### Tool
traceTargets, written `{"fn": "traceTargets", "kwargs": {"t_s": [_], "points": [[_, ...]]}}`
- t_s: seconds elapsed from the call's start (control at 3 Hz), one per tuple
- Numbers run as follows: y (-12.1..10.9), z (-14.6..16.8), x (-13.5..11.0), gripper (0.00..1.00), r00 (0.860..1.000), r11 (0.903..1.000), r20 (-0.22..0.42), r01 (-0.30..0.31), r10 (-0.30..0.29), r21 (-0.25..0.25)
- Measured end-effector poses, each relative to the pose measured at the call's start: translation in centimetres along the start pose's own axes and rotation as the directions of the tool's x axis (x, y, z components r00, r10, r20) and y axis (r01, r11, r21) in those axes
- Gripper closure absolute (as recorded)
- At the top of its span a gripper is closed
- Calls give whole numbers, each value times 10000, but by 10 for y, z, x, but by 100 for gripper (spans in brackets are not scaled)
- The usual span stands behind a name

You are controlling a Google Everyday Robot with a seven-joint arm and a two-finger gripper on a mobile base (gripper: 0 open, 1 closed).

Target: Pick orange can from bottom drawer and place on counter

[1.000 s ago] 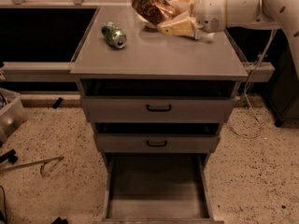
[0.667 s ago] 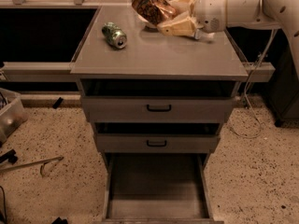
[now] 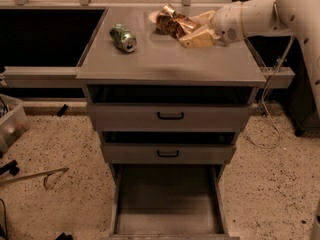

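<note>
The orange can, mottled orange-brown and shiny, is at the back of the counter, to the right of its middle. My gripper reaches in from the right on a white arm and is shut on the can, one beige finger in front of it and one behind. I cannot tell whether the can touches the counter top. The bottom drawer is pulled out and shows only a bare grey floor.
A green can lies on its side on the left of the counter. The two upper drawers with black handles stand slightly open. A cable hangs at the cabinet's right side. A clear bin and loose tools lie on the speckled floor at left.
My gripper and the orange can have moved a little down and forward, lower over the counter. The green can and the drawers have not moved.
</note>
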State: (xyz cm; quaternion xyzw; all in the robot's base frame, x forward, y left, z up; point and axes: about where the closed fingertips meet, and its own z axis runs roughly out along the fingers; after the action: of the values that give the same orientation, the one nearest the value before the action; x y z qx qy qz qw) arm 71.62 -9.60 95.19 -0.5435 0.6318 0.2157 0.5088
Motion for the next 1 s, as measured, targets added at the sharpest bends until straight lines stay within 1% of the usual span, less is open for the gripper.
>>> {"fn": "traceTargets", "kwargs": {"t_s": [0.33, 0.67, 1.0], "points": [[-19, 6, 44, 100, 9941, 9964, -698, -820, 832, 198], [-29, 14, 74, 100, 9830, 9912, -1272, -1307, 1325, 222], [-29, 22, 96, 100, 9700, 9861, -1787, -1658, 1650, 107]]}}
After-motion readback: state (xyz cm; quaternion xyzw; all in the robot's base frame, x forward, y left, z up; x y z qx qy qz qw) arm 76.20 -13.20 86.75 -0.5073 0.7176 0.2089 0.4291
